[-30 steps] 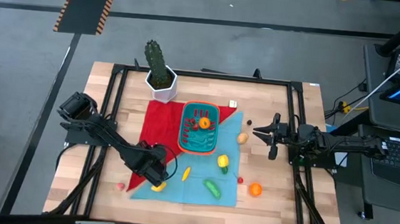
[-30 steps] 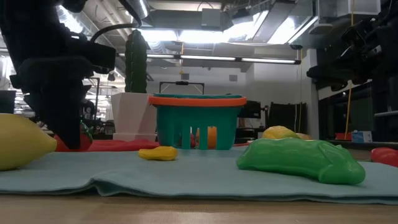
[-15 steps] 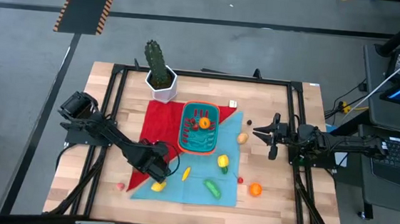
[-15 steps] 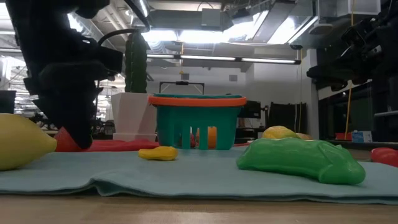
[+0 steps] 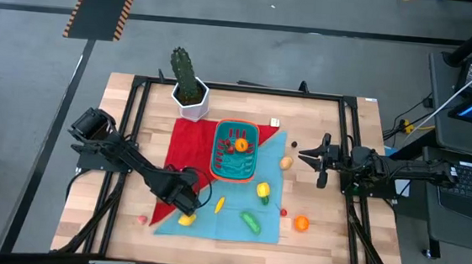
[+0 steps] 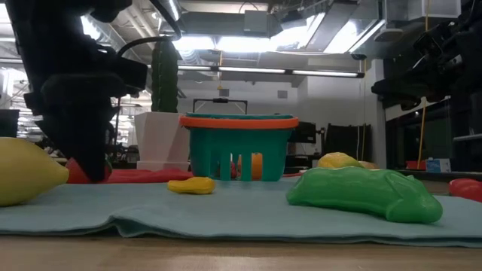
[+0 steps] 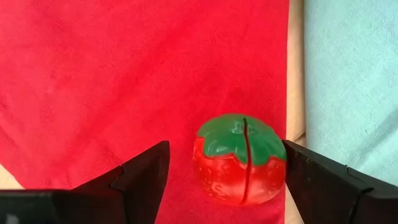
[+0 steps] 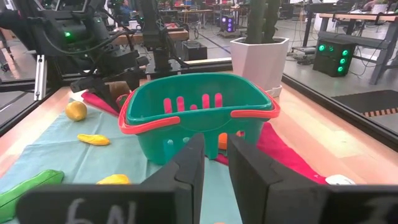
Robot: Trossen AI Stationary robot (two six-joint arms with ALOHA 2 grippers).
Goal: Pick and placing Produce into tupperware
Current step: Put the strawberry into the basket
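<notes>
A red toy strawberry with a green cap sits upright on the red cloth. My left gripper points down over it, open, with one finger on each side; in the high view the gripper hides it. The teal tupperware with an orange-red rim stands beyond, with orange and red pieces inside. More produce lies on the light-blue cloth: a lemon, a green cucumber and a yellow pepper. My right gripper waits slightly open at the table's right side. My left gripper comes at the strawberry from above. One finger stands right at the strawberry's side, and I cannot tell whether it touches. The other finger is clear of it. The strawberry rests on the red cloth.
A cactus in a white pot stands at the far left of the cloths. An orange, a small red piece and a potato lie right of the tupperware. Another small red piece lies on bare wood near the front left.
</notes>
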